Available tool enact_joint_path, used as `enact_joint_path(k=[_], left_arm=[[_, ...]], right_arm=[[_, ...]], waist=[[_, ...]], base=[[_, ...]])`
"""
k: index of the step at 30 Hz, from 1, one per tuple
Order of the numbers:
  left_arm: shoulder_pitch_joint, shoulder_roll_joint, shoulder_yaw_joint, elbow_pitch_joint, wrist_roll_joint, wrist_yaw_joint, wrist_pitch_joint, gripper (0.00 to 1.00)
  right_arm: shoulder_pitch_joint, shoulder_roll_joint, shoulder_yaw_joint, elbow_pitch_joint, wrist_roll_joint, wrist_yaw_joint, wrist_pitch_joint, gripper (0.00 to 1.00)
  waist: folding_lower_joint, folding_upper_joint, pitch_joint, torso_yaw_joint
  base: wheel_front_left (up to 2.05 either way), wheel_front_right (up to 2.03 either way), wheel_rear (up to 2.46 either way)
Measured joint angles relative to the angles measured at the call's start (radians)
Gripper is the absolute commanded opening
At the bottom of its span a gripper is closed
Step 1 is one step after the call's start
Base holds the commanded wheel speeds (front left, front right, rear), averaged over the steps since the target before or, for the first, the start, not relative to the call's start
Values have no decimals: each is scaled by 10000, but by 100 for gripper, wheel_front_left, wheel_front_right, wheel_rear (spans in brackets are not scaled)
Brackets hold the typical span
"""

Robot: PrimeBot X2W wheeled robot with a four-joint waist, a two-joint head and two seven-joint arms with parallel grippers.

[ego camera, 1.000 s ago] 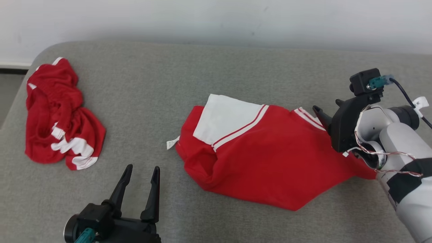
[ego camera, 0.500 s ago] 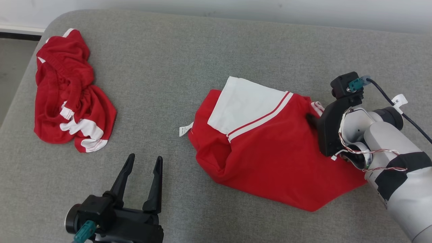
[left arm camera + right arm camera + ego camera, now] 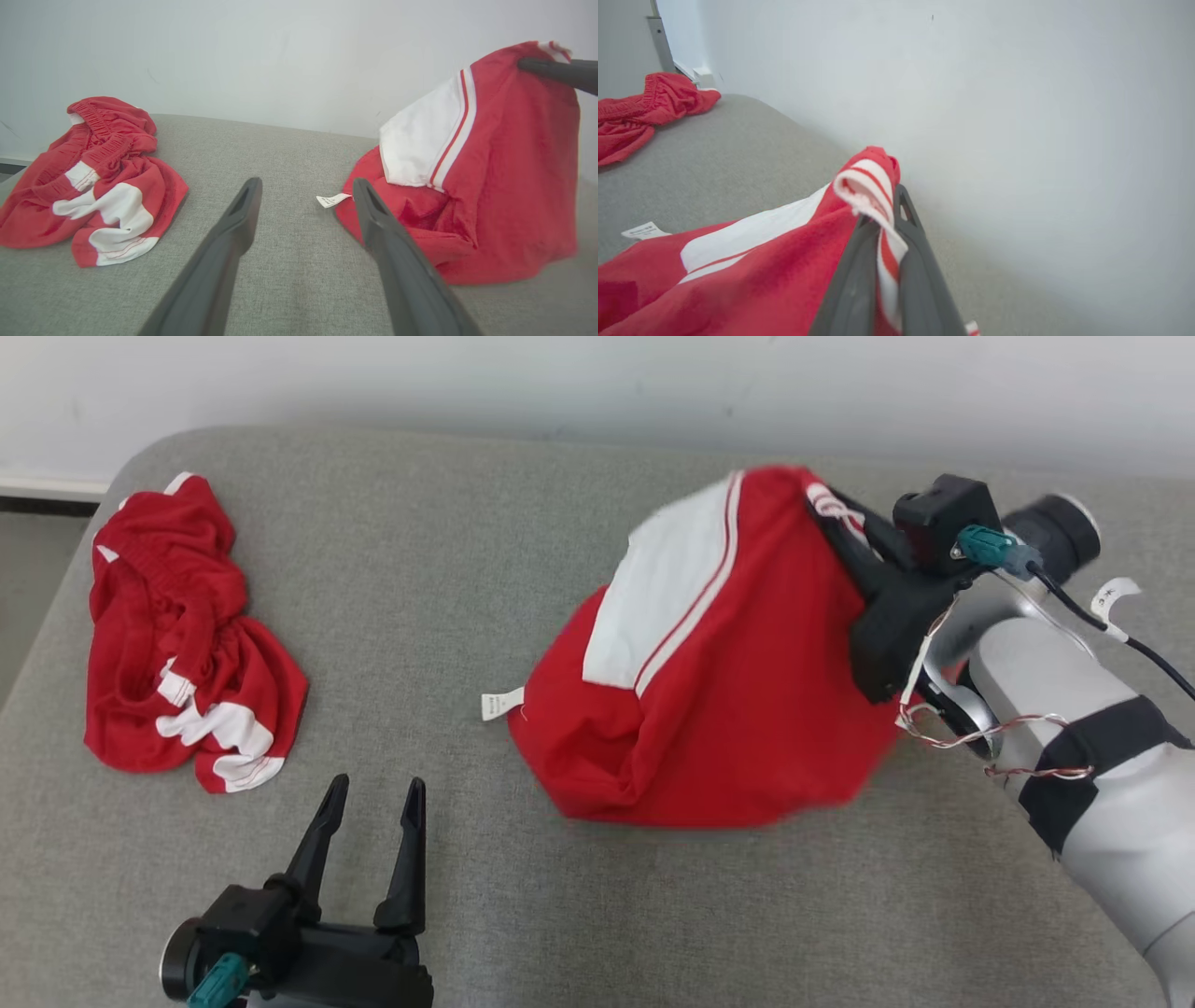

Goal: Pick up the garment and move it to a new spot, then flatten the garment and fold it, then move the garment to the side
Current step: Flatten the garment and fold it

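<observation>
While the right end effector (image 3: 826,509) is closed tightly on a striped edge (image 3: 871,186) of the red garment (image 3: 738,709), this corner stands raised above the grey table (image 3: 467,541). In the right wrist view the two dark fingers press together, with the red and white striped cloth pinched between them and folding over their tips. From this high corner the garment hangs down like a small tent, and its lower part rests on the table, right of the middle in the head view. A white panel (image 3: 653,588) with a thin red line along its border faces the left side of the garment. A small white label (image 3: 501,704) sticks out from the lower left edge of the garment and lies flat on the table. The lower right edge of the cloth looks blurred.

The left end effector (image 3: 375,789) is low at the near left part of the table, with its fingers spread wide and nothing between them. It is apart from the garment, which lies to its right.

A second red garment (image 3: 177,635) with white parts lies crumpled at the far left end of the table, well apart from the first one. Behind the table there is a pale wall (image 3: 467,383).
</observation>
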Motion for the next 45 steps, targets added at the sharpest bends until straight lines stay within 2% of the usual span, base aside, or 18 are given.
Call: enact_joint_path(k=[3,6,11,16,17,18,19,26,31,34,39,45], left_arm=[[155,2,113,12,44,0,0,100],[245,2,198,21,96,-4,0,100],[425,4,261,38,96,2,0,100],[631,2,366,38,98,40,0,100],[657,-4,399,40,102,40,0,100],[695,-2,435,46,111,38,2,100],[734,4,464,52,115,38,0,100],[830,2,520,94,169,31,0,100],[1049,0,545,123,167,35,0,100],[1141,0,541,140,167,27,0,100],[1142,2,451,240,203,-50,0,100],[1103,0,291,257,336,-134,0,100]], right_arm=[[-204,136,192,150,-430,0,-1310,0],[1,132,339,290,-905,0,-1906,0],[1592,-240,180,700,-911,0,-1988,0],[3133,-566,-564,1421,-805,0,-2000,0],[3405,-579,-805,1620,-742,0,-2013,15],[3645,-564,-1057,1864,-644,0,-1977,41],[3870,-550,-1313,2102,-571,0,-1975,100],[4653,-322,-2303,2527,-253,0,-1919,100],[4785,-299,-2953,1916,-169,0,-1697,100],[4720,-148,-3001,1480,-13,0,-1041,100],[4288,151,-2631,863,600,0,721,100],[3334,104,-2311,742,1239,0,2209,100]], waist=[[-1,-1,-218,-130],[-1,0,-480,-364],[-1,-1,-764,-704],[-1,-1,-999,-1119],[-1,0,-1046,-1204],[-2,-1,-1093,-1284],[-2,-1,-1141,-1361],[-2,-1,-1471,-1702],[-1,-2,-1768,-1933],[-1,-2,-1852,-1996],[-1,-1,-1799,-1876],[0,-1,-1564,-1538]], base=[[0,0,0],[0,0,0],[0,0,0],[0,0,0],[0,0,0],[0,0,0],[0,0,0],[0,0,0],[0,0,0],[0,0,0],[0,0,0],[0,0,0]])
